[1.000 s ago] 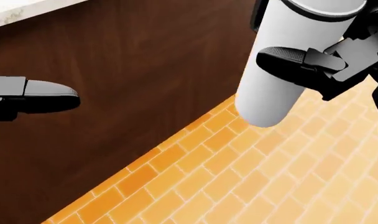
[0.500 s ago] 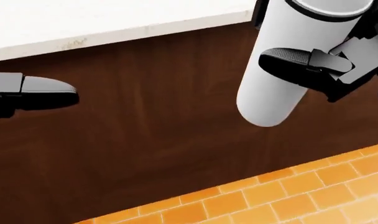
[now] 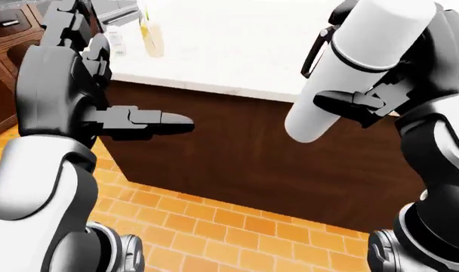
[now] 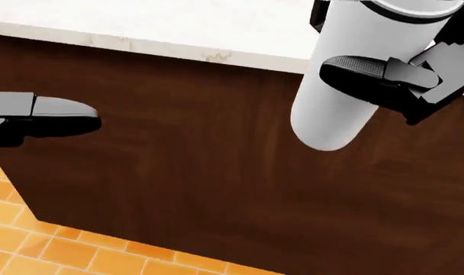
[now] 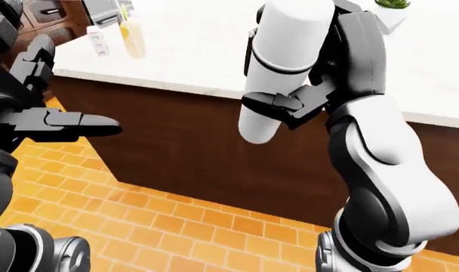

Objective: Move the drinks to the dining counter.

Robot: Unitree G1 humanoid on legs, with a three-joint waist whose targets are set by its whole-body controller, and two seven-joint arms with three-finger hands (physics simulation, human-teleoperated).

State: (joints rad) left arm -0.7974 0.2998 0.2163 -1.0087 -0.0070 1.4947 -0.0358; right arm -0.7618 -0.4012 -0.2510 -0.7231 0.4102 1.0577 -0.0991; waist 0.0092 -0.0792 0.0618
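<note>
My right hand (image 5: 288, 105) is shut on a tall white cylinder-shaped drink container with a dark band (image 5: 278, 62). It holds the container tilted in the air in front of the counter's white top (image 5: 199, 45); the container also shows in the head view (image 4: 343, 91). My left hand (image 3: 150, 120) is open and empty, fingers stretched out level, in front of the counter's dark wood side (image 5: 184, 141). A yellow juice bottle (image 5: 133, 37) and a small white bottle (image 5: 98, 41) stand on the counter top at the upper left of the right-eye view.
Orange brick floor (image 5: 176, 226) runs below the counter. Dark wood drawers (image 3: 6, 22) are at the top left of the left-eye view. A potted plant (image 5: 392, 8) and a grey appliance (image 5: 103, 11) stand on the counter top.
The camera has moved: the counter's white top fills more of the head view's top and the floor has slid to the lower left. Both hands keep their pose, the right still holding the container.
</note>
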